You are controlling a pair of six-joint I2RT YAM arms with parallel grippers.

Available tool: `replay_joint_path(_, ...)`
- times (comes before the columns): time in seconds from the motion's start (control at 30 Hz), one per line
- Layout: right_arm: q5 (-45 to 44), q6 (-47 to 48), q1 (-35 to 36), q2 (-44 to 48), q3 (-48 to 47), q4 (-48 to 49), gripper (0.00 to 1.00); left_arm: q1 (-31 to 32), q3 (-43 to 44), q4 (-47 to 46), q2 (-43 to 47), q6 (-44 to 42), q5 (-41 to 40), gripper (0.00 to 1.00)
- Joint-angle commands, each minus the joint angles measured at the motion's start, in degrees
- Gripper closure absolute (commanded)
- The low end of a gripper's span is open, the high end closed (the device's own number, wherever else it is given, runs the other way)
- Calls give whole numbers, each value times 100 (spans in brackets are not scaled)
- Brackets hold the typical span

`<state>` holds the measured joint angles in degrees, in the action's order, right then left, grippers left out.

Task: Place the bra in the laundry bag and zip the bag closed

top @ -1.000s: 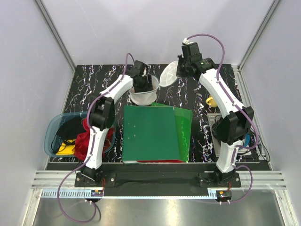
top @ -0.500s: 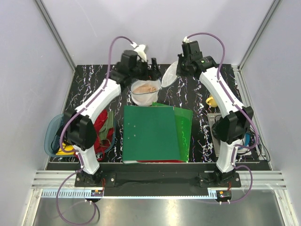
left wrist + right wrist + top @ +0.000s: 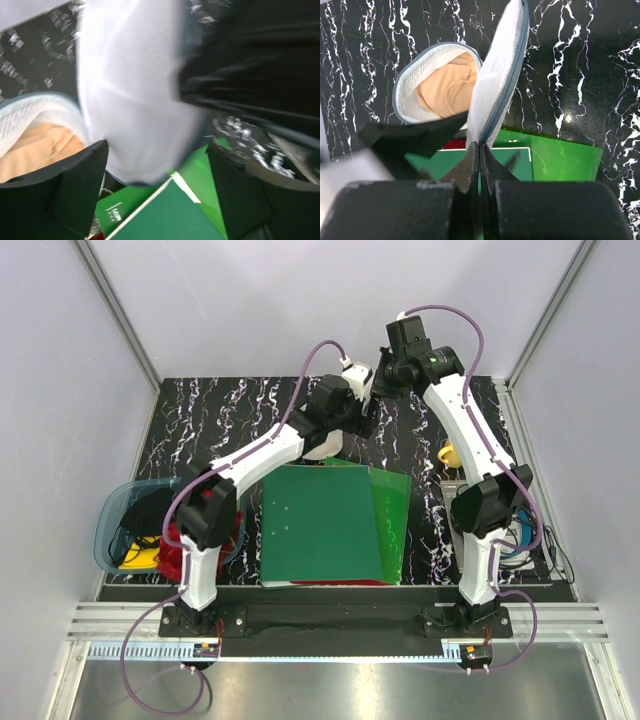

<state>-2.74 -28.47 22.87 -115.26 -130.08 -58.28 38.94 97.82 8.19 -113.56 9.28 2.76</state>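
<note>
Here, bra (image 3: 445, 85) in laundry bag (image 3: 407, 97), seemingly beside left gripper (image 3: 156, 167).

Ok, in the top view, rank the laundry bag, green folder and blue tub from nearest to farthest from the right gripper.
1. laundry bag, at the back; its flap is pinched in the right gripper.
2. green folder, mid-table.
3. blue tub, far left, near edge.

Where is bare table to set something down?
Far-left table, behind the blue tub and left of the laundry bag. A narrow strip between green folders and yellow mug. Crowded around the laundry bag.
</note>
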Motion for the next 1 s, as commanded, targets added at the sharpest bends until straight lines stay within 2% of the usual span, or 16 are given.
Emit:
replay_joint_path(0.0, 265, -291, 33, -14, -377, -332, 100, -79, 510, -202, -202, 249, -874, 25)
replay_joint_path(0.07, 413, -343, 33, -66, -500, -385, 100, -79, 370, -404, -184, 443, -936, 36)
replay_joint_path(0.1, 485, -361, 33, -75, -535, -438, 100, -88, 369, -414, -202, 478, -927, 53)
replay_joint_path(0.17, 512, -352, 24, -110, -623, -482, 100, -123, 422, -266, -211, 627, -936, 67)
replay_joint_path(0.2, 546, -335, 15, -119, -667, -561, 84, -228, 422, -230, -211, 724, -823, 77)
replay_joint_path(0.3, 783, -168, -107, -119, -703, -614, 49, -579, 204, -229, -62, 1417, 38, 94)
replay_joint_path(0.33, 862, -107, -212, -93, -685, -632, 30, -667, 124, -221, 34, 1776, 388, 100)
replay_joint_path(0.43, 1030, 103, -353, 108, -423, -614, 8, -975, -157, -265, 176, 2566, 1056, 100)
replay_joint_path(0.47, 1056, 183, -406, 179, -326, -606, 5, -1045, -202, -274, 193, 2796, 1260, 100)
replay_joint_path(0.57, 1337, 439, -424, 679, 612, -168, 0, -1309, -299, -396, 45, 3562, 2059, 100)
replay_joint_path(0.6, 1581, 404, -441, 828, 1007, 356, 0, -1423, -290, -458, -17, 3755, 2279, 100)
replay_joint_path(0.67, 1916, -78, -564, 1285, 2220, 982, 0, -1520, -272, -694, -297, 4291, 2886, 100)
replay_joint_path(0.73, 2444, -900, -652, 1610, 3385, 2133, 0, -1608, -220, -800, -491, 4581, 3342, 100)
replay_joint_path(0.8, 2795, -1492, -705, 1691, 3962, 3237, 0, -1617, -106, -801, -710, 4635, 3581, 100)
replay_joint_path(0.87, 2911, -2091, -714, 1613, 4341, 3725, 0, -1617, -35, -1142, -852, 4723, 3923, 100)
replay_joint_path(0.97, 2753, -2583, -740, 1437, 4526, 4175, 0, -1652, 114, -1022, -1142, 4785, 4249, 99)
